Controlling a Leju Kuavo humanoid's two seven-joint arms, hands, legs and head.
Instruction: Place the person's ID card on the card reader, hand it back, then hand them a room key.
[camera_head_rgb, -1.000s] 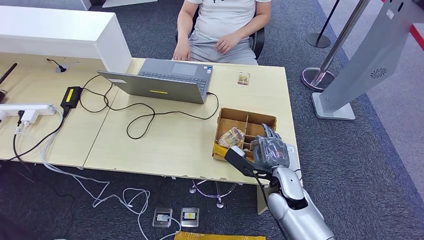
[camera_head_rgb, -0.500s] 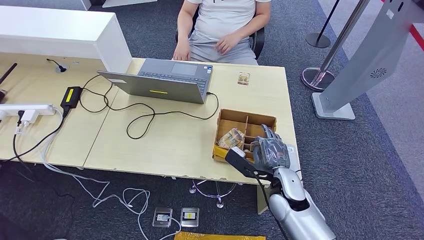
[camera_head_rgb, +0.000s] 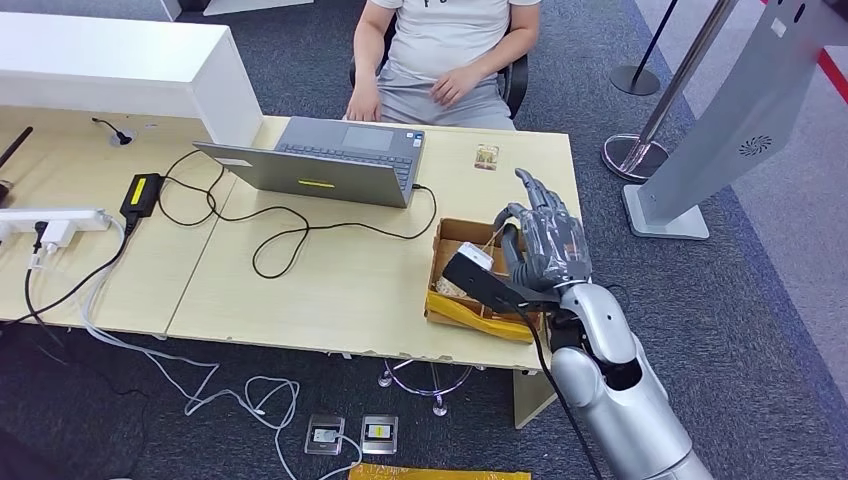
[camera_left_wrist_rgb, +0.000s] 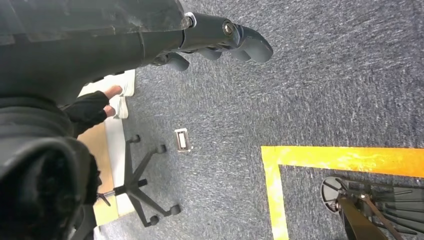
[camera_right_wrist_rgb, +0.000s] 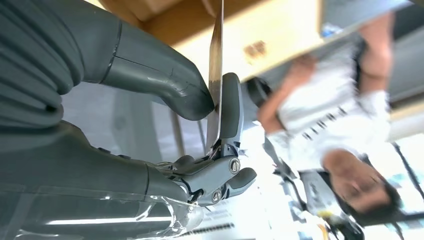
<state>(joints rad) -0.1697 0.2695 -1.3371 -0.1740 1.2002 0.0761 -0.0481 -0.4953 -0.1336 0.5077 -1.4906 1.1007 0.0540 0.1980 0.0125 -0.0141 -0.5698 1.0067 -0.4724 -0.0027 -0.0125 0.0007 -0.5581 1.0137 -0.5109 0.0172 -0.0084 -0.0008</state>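
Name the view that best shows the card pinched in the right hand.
The right wrist view: the card stands edge-on between thumb and finger. In the head view the right hand mostly hides it. The left wrist view faces carpet.

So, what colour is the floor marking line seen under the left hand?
Yellow: the floor line forms a corner on grey carpet, best seen in the left wrist view, beyond the left hand.

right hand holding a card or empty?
Holding. In the right wrist view the thumb and a finger pinch a thin card, seen edge-on.
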